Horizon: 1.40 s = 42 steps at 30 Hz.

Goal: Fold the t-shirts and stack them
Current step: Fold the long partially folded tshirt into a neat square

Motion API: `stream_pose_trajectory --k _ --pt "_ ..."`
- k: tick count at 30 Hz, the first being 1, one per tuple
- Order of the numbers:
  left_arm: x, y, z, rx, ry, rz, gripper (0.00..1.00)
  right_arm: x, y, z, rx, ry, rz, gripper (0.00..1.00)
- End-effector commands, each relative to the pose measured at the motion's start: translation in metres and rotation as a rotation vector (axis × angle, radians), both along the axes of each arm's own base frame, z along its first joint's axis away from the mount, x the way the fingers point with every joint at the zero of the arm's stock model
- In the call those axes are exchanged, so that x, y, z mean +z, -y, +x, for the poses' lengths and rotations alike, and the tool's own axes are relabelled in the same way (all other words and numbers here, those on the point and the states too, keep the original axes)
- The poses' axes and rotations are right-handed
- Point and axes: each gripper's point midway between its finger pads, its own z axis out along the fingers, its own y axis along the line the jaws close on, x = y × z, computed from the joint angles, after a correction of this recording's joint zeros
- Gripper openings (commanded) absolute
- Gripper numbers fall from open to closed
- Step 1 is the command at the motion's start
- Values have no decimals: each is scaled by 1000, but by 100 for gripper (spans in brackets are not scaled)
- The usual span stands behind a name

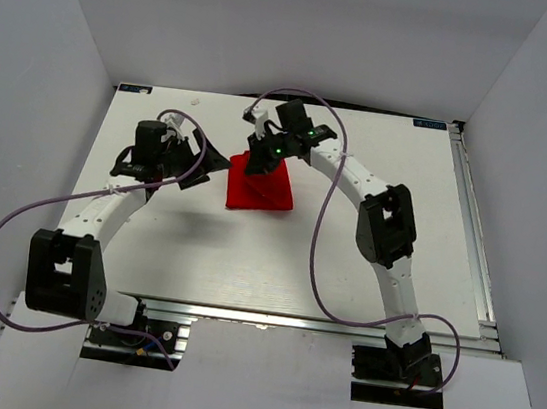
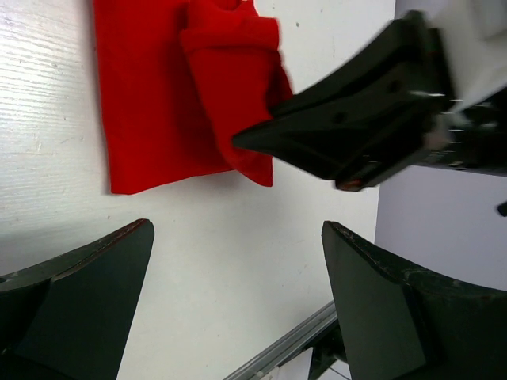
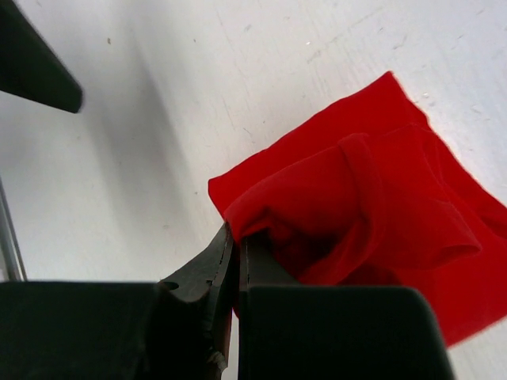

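Red t-shirt (image 3: 380, 206), one raised fold in the pinch of the right fingers (image 3: 207, 273); left fingers (image 2: 79, 293) spread wide nearby.

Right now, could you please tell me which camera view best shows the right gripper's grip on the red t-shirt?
The right wrist view: the right gripper is shut on a raised fold of the t-shirt, seen close. The left wrist view shows that pinch side-on; the top view shows the t-shirt small, partly hidden by that gripper.
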Motion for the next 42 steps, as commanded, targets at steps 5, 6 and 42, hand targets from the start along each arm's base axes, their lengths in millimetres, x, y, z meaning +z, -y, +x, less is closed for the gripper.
stream_pose_trajectory --k 5,6,42 --pt "22 -10 -7 18 60 28 98 1 -29 2 -4 77 0 15" --pt "21 -11 -8 21 58 29 98 1 -32 2 -3 82 5 23" --pt "23 -33 -15 91 58 80 98 1 10 26 89 291 -13 83"
